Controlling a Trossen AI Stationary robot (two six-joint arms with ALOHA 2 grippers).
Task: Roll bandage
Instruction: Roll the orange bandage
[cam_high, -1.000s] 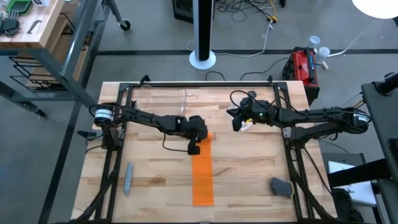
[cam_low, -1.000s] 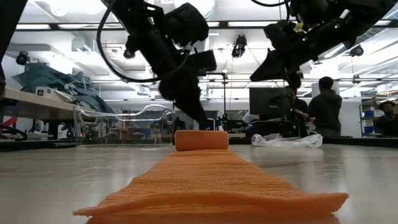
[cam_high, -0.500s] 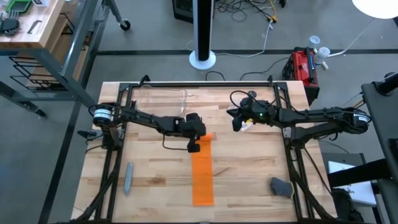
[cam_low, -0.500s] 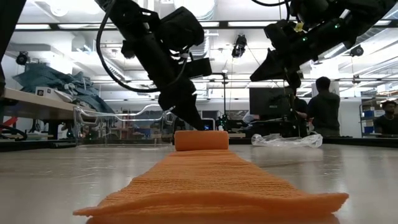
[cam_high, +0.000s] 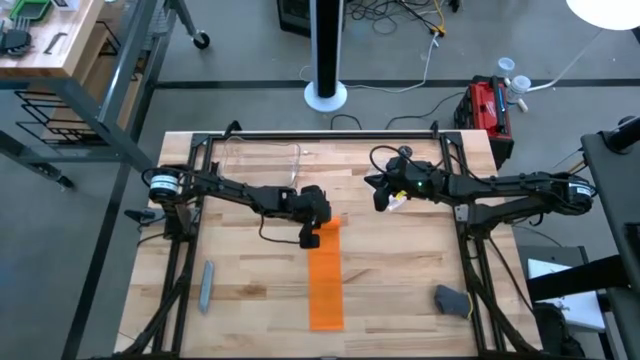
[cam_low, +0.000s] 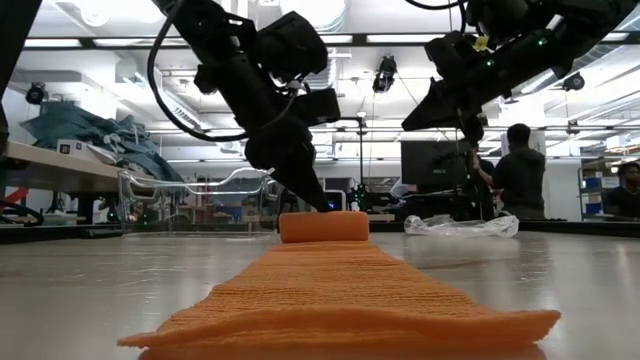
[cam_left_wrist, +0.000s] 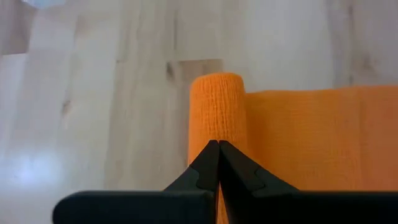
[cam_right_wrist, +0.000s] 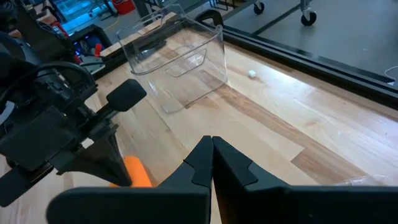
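An orange bandage (cam_high: 325, 282) lies stretched along the middle of the wooden counter (cam_high: 250, 290), only its far end turned over into a short, stubby roll (cam_low: 324, 226); by that showing the rolling has barely begun, and nearly the whole strip remains flat toward the near edge of the counter.

The left tool (cam_high: 311, 237) is down at the roll's left-hand end, its two fingers pressed together tip to tip, as the left wrist view shows, with the closed point (cam_left_wrist: 218, 148) set against the roll's rounded side rather than pinching any fabric. In the low view the same tool (cam_low: 318, 200) slants down to meet the top of the roll.

The right tool (cam_high: 381, 197) waits in the air over the counter's far right part, well apart from the bandage, its fingers likewise clenched on nothing.

Other items stand aside: a clear plastic container (cam_high: 262, 162) at the far left of the counter, a crinkled clear wrap (cam_low: 461, 225) behind the roll in the low view, a grey bar (cam_high: 206, 286) near the left edge and a dark grey object (cam_high: 451, 299) at the near right. People (cam_low: 522, 171) are visible in the room beyond.

What is left, judging by the flat length, is almost all of the work: pushing the roll down the strip until none lies loose.
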